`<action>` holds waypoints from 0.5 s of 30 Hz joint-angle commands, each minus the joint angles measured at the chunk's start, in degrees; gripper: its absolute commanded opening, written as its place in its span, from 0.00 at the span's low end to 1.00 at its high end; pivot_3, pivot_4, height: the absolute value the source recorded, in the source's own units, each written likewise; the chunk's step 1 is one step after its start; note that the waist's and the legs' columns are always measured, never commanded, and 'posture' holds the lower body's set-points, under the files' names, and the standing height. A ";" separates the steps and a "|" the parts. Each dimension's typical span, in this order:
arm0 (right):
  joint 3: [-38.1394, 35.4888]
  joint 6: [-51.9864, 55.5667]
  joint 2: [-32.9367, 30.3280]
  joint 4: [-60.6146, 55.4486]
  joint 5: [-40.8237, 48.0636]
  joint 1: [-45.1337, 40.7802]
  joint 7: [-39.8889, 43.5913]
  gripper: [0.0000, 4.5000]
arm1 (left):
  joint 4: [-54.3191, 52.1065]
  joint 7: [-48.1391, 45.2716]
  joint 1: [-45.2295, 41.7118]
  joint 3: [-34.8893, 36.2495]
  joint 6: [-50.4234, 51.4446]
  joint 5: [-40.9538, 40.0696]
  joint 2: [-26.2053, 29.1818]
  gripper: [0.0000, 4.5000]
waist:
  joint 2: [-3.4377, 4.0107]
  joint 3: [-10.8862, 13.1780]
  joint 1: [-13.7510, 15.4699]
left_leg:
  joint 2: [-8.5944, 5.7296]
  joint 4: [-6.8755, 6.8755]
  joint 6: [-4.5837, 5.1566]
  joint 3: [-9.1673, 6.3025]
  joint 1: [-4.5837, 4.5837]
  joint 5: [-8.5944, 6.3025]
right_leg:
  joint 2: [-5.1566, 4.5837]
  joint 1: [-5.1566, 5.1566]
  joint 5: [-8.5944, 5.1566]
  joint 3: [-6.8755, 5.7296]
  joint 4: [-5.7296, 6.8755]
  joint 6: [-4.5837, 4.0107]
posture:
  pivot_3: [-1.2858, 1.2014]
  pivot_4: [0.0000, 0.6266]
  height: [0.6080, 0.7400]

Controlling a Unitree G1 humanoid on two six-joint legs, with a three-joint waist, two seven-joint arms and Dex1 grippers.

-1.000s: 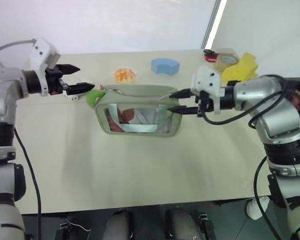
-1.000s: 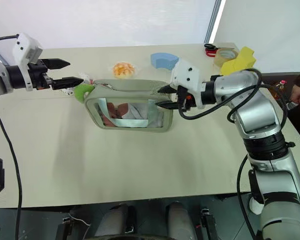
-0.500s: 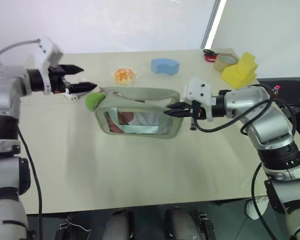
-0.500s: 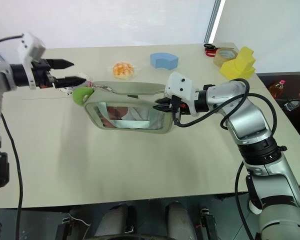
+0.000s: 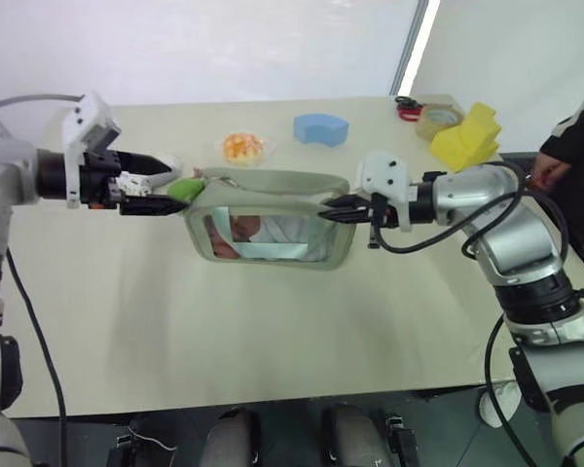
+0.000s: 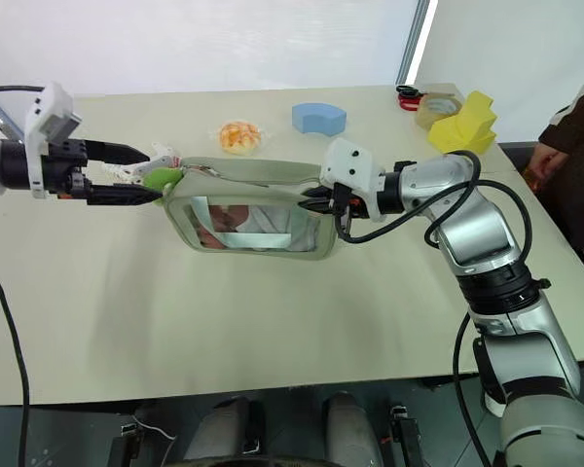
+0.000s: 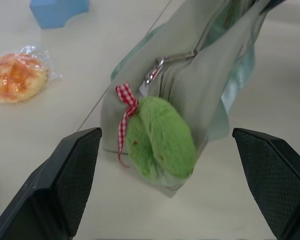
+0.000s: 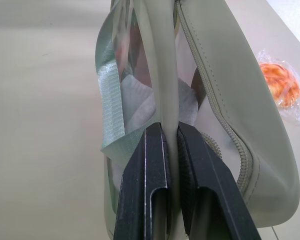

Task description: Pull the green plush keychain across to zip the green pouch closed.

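The green pouch lies on the table with its clear window toward me, reddish and white contents showing. At its left end hangs the green plush keychain, tied with a red checked ribbon to the zipper pull. My left gripper is open, and its fingers straddle the keychain without touching it. At the pouch's right end my right gripper is shut on its grey-green upper edge.
Behind the pouch lie an orange-yellow wrapped item and a blue foam block. A yellow block, a tape roll and red scissors sit at the back right. A person stands at the right edge.
My left gripper has swung in to the pouch's left end and now brackets the keychain. My right gripper has shut on the pouch's edge. A person has come into view at the right.
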 commanded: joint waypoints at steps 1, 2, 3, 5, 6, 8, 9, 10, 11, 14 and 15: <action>-0.27 -0.58 0.67 0.02 0.17 -1.33 0.32 0.01 | 0.35 3.56 -0.34 0.70 -2.15 0.91 -2.29 1.00 | 0.00 0.00 0.10 | 0.00 0.01 0.00 0.00 0.00 0.00 | 0.00 0.01 0.00 0.00 0.00 0.00 | 0.52 0.24 1.00; -0.26 -0.62 0.66 0.08 0.15 -1.33 0.37 0.00 | 0.91 3.62 -0.36 0.38 -2.87 1.39 -2.51 0.88 | 0.00 0.00 0.08 | 0.00 0.02 0.00 0.00 0.00 0.00 | 0.00 0.02 0.00 0.00 0.00 0.00 | 0.52 0.24 1.00; -0.26 -0.68 0.65 0.14 0.11 -1.30 0.42 0.00 | 1.52 3.68 -0.41 0.00 -3.54 1.99 -2.56 0.82 | 0.00 0.00 0.03 | 0.00 0.02 0.00 0.00 0.00 0.00 | 0.00 0.02 0.00 0.00 0.00 0.00 | 0.52 0.24 1.00; -0.29 -0.67 0.64 0.21 0.05 -1.29 0.49 0.00 | 2.68 3.63 -0.80 -0.23 -4.29 2.43 -2.72 0.61 | 0.00 0.00 -0.14 | 0.00 0.01 0.00 0.00 0.00 0.00 | 0.00 0.01 0.00 0.00 -0.01 0.00 | 0.52 0.24 1.00; -0.36 -0.63 0.62 0.13 0.03 -1.23 0.44 0.00 | 3.11 3.56 -1.14 -0.13 -4.37 2.24 -2.87 0.50 | 0.00 0.00 -0.13 | 0.00 0.00 0.00 0.00 0.00 0.00 | 0.01 0.00 0.00 -0.01 0.00 0.00 | 0.52 0.24 1.00; -0.47 -0.57 0.56 0.00 0.05 -1.16 0.38 0.00 | 3.63 2.91 -1.64 -0.23 -4.81 2.06 -2.93 0.26 | 0.00 0.00 -0.07 | 0.00 0.00 0.00 0.01 0.00 0.00 | 0.01 0.00 0.00 -0.02 0.00 0.00 | 0.52 0.24 1.00; -0.52 -0.60 0.54 0.02 0.03 -1.17 0.36 0.00 | 4.01 2.27 -2.19 -0.54 -5.53 2.30 -2.82 0.16 | 0.00 0.00 -0.05 | 0.00 0.00 0.00 0.01 0.00 0.00 | 0.01 0.00 0.00 -0.01 0.00 0.00 | 0.52 0.24 1.00; -0.54 -0.63 0.52 0.07 0.01 -1.20 0.37 0.00 | 4.48 1.92 -2.89 -0.80 -5.94 2.55 -2.81 0.04 | 0.00 0.00 -0.03 | 0.00 0.00 0.00 0.02 0.00 0.00 | 0.01 0.01 0.00 -0.01 0.00 0.00 | 0.52 0.24 1.00; -0.53 -0.62 0.52 0.03 -0.01 -1.18 0.33 0.00 | 5.05 1.79 -3.81 -0.96 -6.26 2.77 -2.90 0.02 | 0.00 0.00 -0.01 | 0.00 0.00 0.00 0.02 0.00 0.00 | 0.01 0.01 0.00 -0.01 0.00 0.00 | 0.52 0.24 1.00; -0.47 -0.75 0.59 0.14 -0.13 -1.06 0.24 0.00 | 6.74 1.34 -8.37 -2.22 -7.05 3.80 -3.76 0.02 | 0.00 0.00 0.02 | -0.01 0.01 0.00 0.03 -0.02 0.00 | 0.01 0.00 0.00 -0.03 -0.01 0.00 | 0.52 0.24 1.00; -0.46 -0.80 0.61 0.21 -0.16 -1.01 0.23 0.00 | 6.76 0.95 -9.87 -2.69 -7.39 4.04 -4.27 0.02 | 0.00 0.00 0.02 | -0.01 0.02 0.00 0.03 -0.03 0.00 | 0.01 0.01 0.00 -0.03 -0.01 0.00 | 0.52 0.24 1.00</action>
